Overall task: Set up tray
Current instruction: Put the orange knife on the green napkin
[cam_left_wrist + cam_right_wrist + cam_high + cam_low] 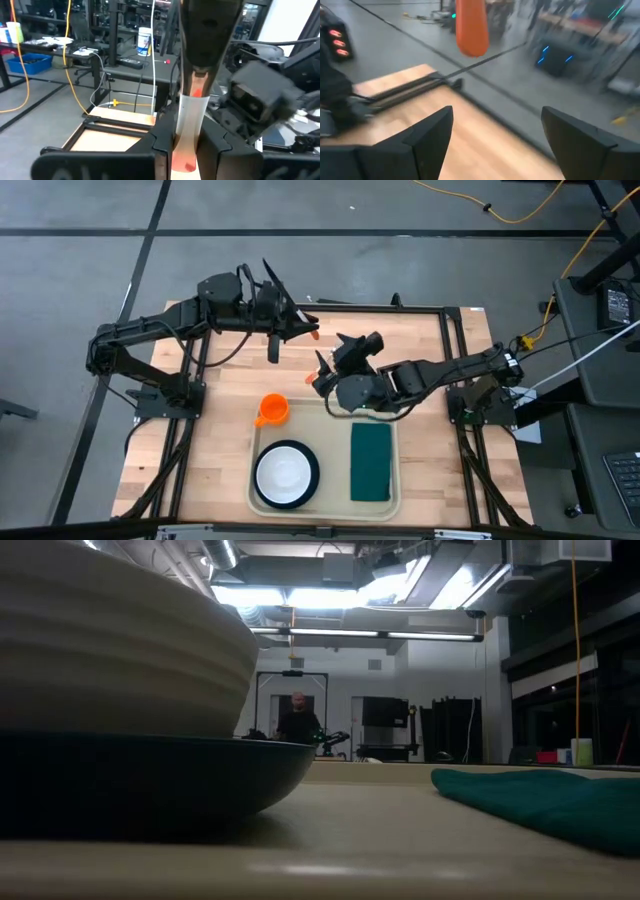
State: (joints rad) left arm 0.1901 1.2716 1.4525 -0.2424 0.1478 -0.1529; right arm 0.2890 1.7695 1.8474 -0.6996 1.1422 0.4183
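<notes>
1. Light wooden desk [215, 430] with black frame rails, both dark arms above it.
2. Large beige rectangular plastic tray [336, 420] with rounded corners and raised rim, at the near middle of the desk, flat.
3. Left arm reaches in from the left over the far part of the desk; left gripper [300, 326] is up off the surface, well apart from the tray. In the left wrist view its fingers [165, 145] are clamped on a slim utensil [192, 107] with a long black part at one end, a pale band, and orange at the other end; what kind of utensil it is can't be told.
4. Right arm comes in from the right; right gripper [322, 372] is above the desk just past the tray's far rim, orange-tipped. Right wrist view shows its fingers [427, 137] spread wide with nothing between them.
5. Dark green rectangular cloth napkin [371, 463] lies flat in the tray's right half.
6. White round bowl on a dark round plate [286, 472], in the tray's left half, apart from the napkin.
7. Orange plastic cup [273, 410] with a handle, in the tray at its far left corner.
</notes>
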